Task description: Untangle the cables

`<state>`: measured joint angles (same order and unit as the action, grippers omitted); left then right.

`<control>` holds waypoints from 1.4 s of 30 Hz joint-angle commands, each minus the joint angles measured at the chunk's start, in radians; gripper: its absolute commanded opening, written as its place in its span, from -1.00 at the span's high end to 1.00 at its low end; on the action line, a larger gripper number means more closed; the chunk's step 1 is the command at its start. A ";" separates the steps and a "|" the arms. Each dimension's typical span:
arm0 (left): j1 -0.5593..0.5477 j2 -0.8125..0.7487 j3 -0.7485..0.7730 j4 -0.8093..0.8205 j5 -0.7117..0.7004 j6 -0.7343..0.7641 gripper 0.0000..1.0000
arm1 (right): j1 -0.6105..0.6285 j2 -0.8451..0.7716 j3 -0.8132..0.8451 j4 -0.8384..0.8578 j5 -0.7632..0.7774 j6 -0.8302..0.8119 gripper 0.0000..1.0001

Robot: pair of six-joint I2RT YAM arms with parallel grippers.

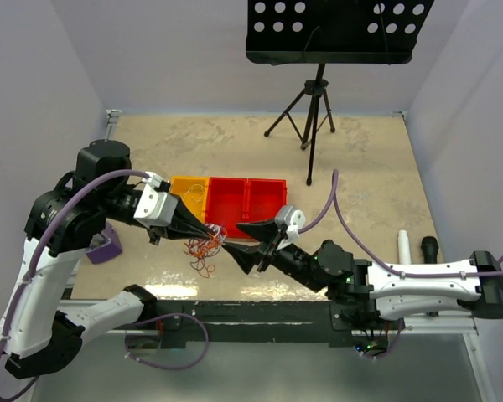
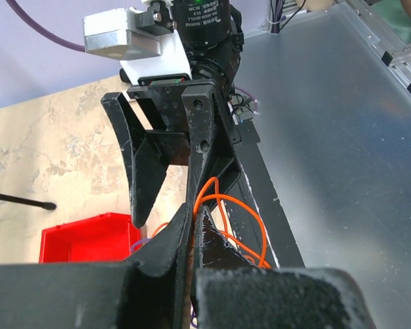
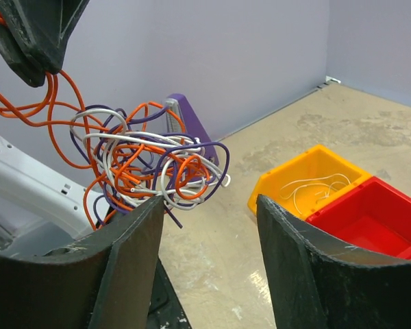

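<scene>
The left gripper (image 1: pixel 210 232) had its fingers pressed together on orange strands of the cables (image 1: pixel 205 249), and the knot hung below its tips in front of the bins, near the table's (image 1: pixel 360 167) front edge. Holding it from above probably let the loops sag apart under their own weight. In the right wrist view the cables (image 3: pixel 151 164) showed as a dense ball of orange, white and purple loops just beyond the right gripper (image 3: pixel 209 212), whose fingers stood spread, one to each side of the ball's lower edge and closed on nothing. That spread looked like preparation for picking out a single strand. Whether a finger touched a loop could not be told. In the left wrist view the pinched orange strands (image 2: pixel 226 212) ran out past the closed tips. A white cable (image 3: pixel 315 186) lay alone in the yellow bin (image 1: pixel 184 186), next to the red bins (image 1: pixel 235 197), which suggested freed cables were sorted there. Room was tight between the two grippers, which nearly met tip to tip. Behind the bins the table lay open as far as the stand (image 1: pixel 314 109), and to the right it was also open, so a pull rightward looked less hemmed in.
</scene>
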<state>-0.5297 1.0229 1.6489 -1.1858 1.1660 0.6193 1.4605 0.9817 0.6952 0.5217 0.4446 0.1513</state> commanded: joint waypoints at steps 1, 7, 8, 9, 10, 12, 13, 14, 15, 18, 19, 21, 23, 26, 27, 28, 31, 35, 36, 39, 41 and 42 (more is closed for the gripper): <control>0.004 0.003 0.046 -0.006 0.044 0.025 1.00 | 0.004 0.026 0.010 0.093 -0.043 -0.022 -0.17; 0.004 -0.006 0.042 -0.008 0.032 0.025 1.00 | 0.004 0.051 0.006 0.144 -0.038 0.004 0.54; 0.004 -0.009 0.043 -0.006 0.024 0.025 1.00 | 0.004 0.048 0.003 0.143 -0.035 0.011 0.66; 0.005 -0.012 0.043 -0.006 0.017 0.026 1.00 | 0.004 0.046 0.000 0.135 -0.029 0.022 0.80; 0.004 -0.015 0.043 -0.003 0.006 0.026 1.00 | 0.004 0.041 -0.003 0.121 -0.018 0.031 0.97; 0.004 -0.021 0.052 0.005 -0.020 0.025 1.00 | 0.004 0.026 -0.019 0.089 0.009 0.056 1.00; 0.004 -0.023 0.058 0.006 -0.032 0.025 1.00 | 0.004 0.012 -0.031 0.077 0.020 0.068 1.00; 0.004 -0.023 0.069 0.003 -0.048 0.030 1.00 | 0.004 -0.004 -0.048 0.064 0.037 0.085 1.00; 0.004 -0.024 0.083 0.000 -0.061 0.036 1.00 | 0.004 -0.027 -0.068 0.046 0.055 0.103 1.00; 0.004 -0.024 0.118 -0.034 -0.109 0.069 1.00 | 0.004 -0.106 -0.124 -0.021 0.111 0.171 1.00; 0.004 -0.027 0.121 -0.047 -0.123 0.080 1.00 | 0.004 -0.130 -0.140 -0.041 0.126 0.192 1.00; 0.004 -0.032 0.120 -0.058 -0.146 0.092 1.00 | 0.004 -0.175 -0.166 -0.093 0.161 0.234 1.00; 0.004 -0.044 0.111 -0.069 -0.161 0.106 1.00 | 0.004 -0.216 -0.181 -0.139 0.198 0.273 1.00; 0.004 -0.063 0.088 -0.066 -0.216 0.117 1.00 | 0.004 -0.271 -0.192 -0.215 0.236 0.316 1.00; 0.005 -0.067 0.080 -0.064 -0.236 0.122 1.00 | 0.004 -0.282 -0.188 -0.245 0.255 0.336 1.00; 0.005 -0.070 0.077 -0.067 -0.249 0.129 1.00 | 0.004 -0.291 -0.186 -0.271 0.269 0.347 1.00; 0.004 -0.087 0.062 -0.058 -0.310 0.137 1.00 | 0.004 -0.293 -0.166 -0.377 0.322 0.402 1.00; 0.005 -0.133 -0.024 0.122 -0.581 0.053 1.00 | 0.004 -0.255 -0.094 -0.654 0.511 0.665 1.00; 0.004 -0.158 -0.061 0.159 -0.657 0.031 1.00 | 0.006 -0.246 -0.074 -0.734 0.549 0.745 1.00; 0.004 -0.214 -0.173 0.325 -0.885 -0.010 1.00 | 0.004 -0.232 -0.021 -0.924 0.643 0.957 1.00; 0.004 -0.244 -0.236 0.373 -0.980 -0.019 1.00 | 0.004 -0.221 0.033 -1.056 0.686 1.109 1.00; 0.004 -0.257 -0.271 0.388 -1.027 -0.020 1.00 | 0.004 -0.210 0.058 -1.148 0.707 1.216 1.00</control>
<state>-0.5301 0.8150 1.4654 -0.9989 0.4503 0.6540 1.4654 0.7586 0.6353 -0.2413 0.9550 0.9482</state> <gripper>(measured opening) 0.028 0.007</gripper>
